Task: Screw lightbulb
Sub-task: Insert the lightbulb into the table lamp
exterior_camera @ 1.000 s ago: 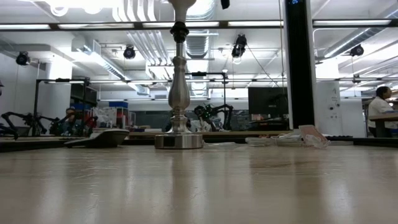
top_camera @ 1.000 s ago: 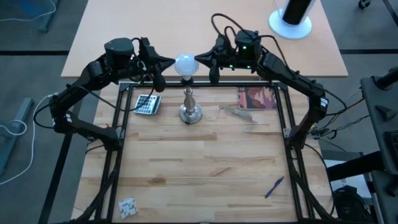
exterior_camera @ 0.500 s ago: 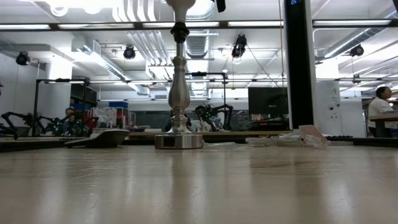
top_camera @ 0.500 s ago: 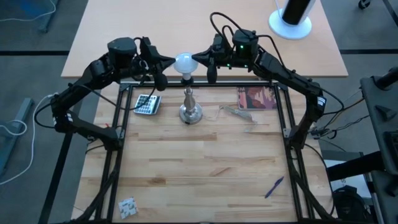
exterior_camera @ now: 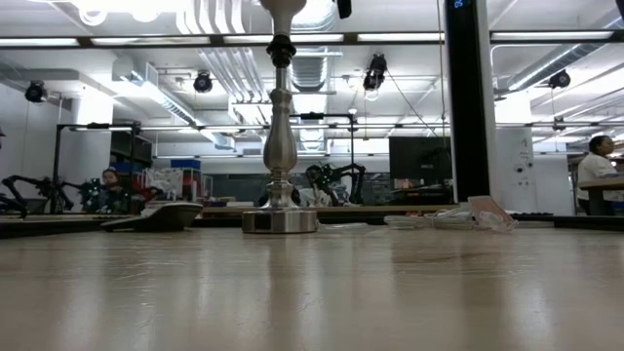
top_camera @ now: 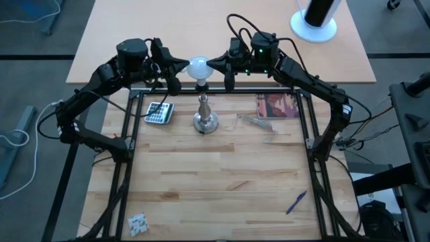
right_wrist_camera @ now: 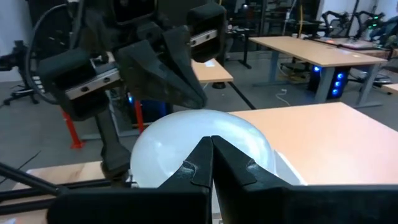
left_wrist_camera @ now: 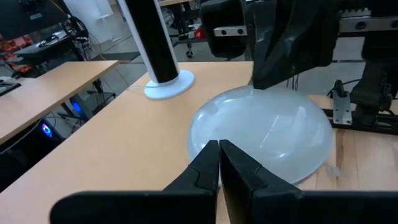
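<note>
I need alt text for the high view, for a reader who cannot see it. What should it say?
Seen from above, the shut left gripper and shut right gripper press their tips against opposite sides of the white lightbulb, which sits atop the silver stand near the far edge of the wooden table. A calculator lies left of the stand.

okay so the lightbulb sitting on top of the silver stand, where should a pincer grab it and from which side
Probably at the widest part of the round white glass of the lightbulb, from the side, level with the table. It sits upright on the silver stand, its screw base pointing down into the socket, so only the glass is free. The shut left pincer and right pincer already flank it.
</note>
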